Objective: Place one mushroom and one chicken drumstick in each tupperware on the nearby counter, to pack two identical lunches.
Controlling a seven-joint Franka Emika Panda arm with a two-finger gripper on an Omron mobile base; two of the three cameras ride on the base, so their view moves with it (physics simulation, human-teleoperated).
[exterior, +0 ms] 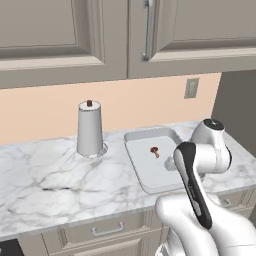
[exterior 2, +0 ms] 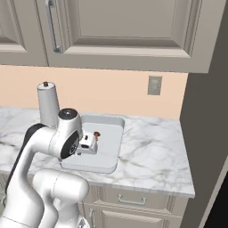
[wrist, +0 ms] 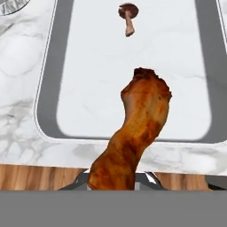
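Note:
In the hand view my gripper [wrist: 114, 179] is shut on a browned chicken drumstick [wrist: 137, 128], which sticks out over the near rim of the tupperware [wrist: 46, 88]. A tiny mushroom [wrist: 128, 17] with a reddish-brown cap lies inside the tray, toward its far end. From the left base view the light grey tupperware [exterior: 134, 139] sits on the white marble counter [exterior: 50, 175] with the mushroom [exterior: 154, 150] near its middle. My arm hangs over its front right corner and hides the hand. The right base view shows the tupperware [exterior 2: 113, 149] and the mushroom [exterior 2: 96, 134] just past my wrist.
A tall grey cylinder with a brown knob [exterior: 90, 130] stands on the counter left of the tray. Wall cabinets [exterior: 75, 35] hang low overhead. An outlet [exterior: 191, 88] is on the peach wall. Drawers with metal handles [exterior: 107, 230] run below the counter edge.

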